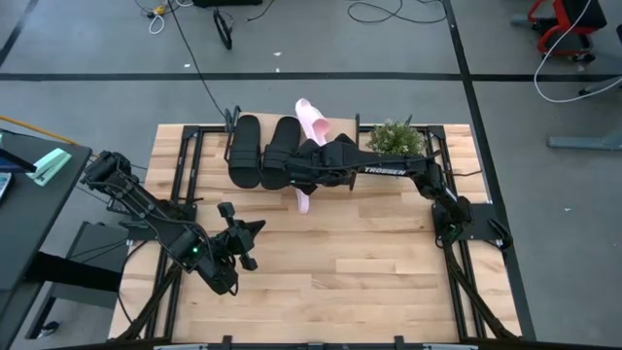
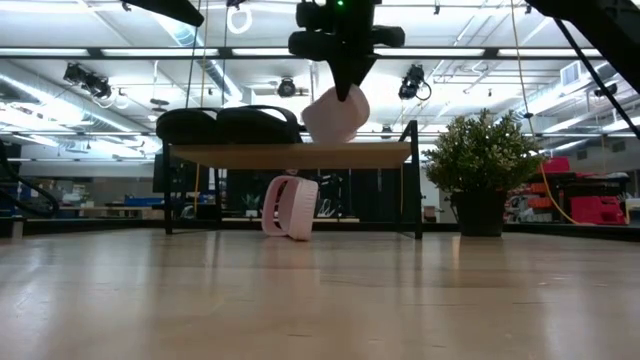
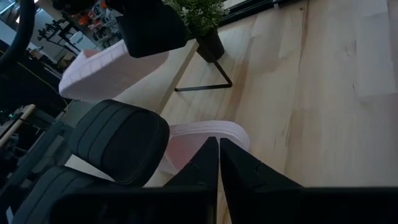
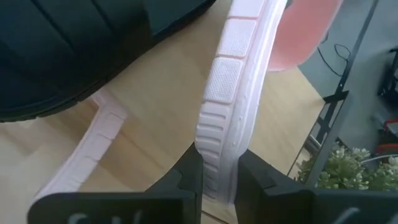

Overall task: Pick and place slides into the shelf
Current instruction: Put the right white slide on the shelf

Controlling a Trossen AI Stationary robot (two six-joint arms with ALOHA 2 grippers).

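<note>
While the right gripper (image 4: 217, 177) fingers clamp a light pink slide sandal (image 4: 233, 99) above the wood-topped shelf (image 2: 290, 154), left gripper (image 1: 243, 236) well above the tabletop, fingers together.

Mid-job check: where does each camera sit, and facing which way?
High: overhead, looking straight down; both arms show.
Low: table height, facing the shelf; right gripper hangs in from above.
Left wrist: on left arm, facing a black slide; its fingers show.
Right wrist: on right arm; its fingers clamp the held pink slide.
Shared: low and right wrist show that slide.
</note>
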